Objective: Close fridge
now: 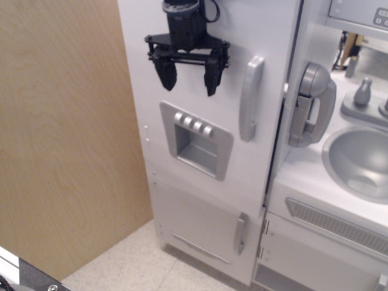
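Note:
The white fridge door point(200, 115) lies nearly flat against the cabinet, with only a thin dark gap along its right edge. It carries a long grey vertical handle point(250, 98) and a grey dispenser panel point(196, 140). My black gripper point(188, 79) is open and empty, its fingers pointing down in front of the door's upper part, above the dispenser and left of the handle. Whether it touches the door I cannot tell. The fridge's shelves are hidden behind the door.
The smaller lower door with a short grey handle point(241, 233) is below. A grey wall phone point(310, 104) hangs right of the fridge. A grey sink point(359, 160) and faucet point(365, 97) sit at the right. A wooden panel point(66, 133) stands left.

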`<state>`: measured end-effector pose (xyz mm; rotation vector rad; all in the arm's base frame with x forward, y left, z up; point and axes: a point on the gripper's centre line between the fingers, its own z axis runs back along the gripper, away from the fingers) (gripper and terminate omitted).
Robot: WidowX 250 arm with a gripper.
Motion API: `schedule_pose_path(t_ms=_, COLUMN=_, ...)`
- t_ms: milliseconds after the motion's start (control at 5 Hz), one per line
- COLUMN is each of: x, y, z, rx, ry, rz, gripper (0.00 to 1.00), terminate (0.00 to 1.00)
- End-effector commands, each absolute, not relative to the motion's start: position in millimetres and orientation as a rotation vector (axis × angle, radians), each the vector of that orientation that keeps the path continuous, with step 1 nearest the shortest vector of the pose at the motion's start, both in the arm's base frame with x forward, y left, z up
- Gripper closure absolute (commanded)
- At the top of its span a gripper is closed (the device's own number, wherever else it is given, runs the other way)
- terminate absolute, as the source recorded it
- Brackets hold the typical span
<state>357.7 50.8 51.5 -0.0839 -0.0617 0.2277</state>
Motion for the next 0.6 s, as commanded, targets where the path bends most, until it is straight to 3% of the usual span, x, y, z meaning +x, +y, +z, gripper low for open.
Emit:
schedule_pose_path(t_ms=0, x=375.9, y=58.1, z=77.8, rx=-0.089, ry=-0.133, rz=0.249, gripper=0.0, terminate=0.0)
schedule_pose_path(t_ms=200, x=366.8, y=55.9, z=82.6, rx=-0.085, ry=-0.155, rz=0.232, gripper=0.0, terminate=0.0)
schedule_pose_path(t_ms=400, x=338.6, y=52.5, z=83.8, rx=-0.097, ry=-0.148, rz=0.168, gripper=0.0, terminate=0.0)
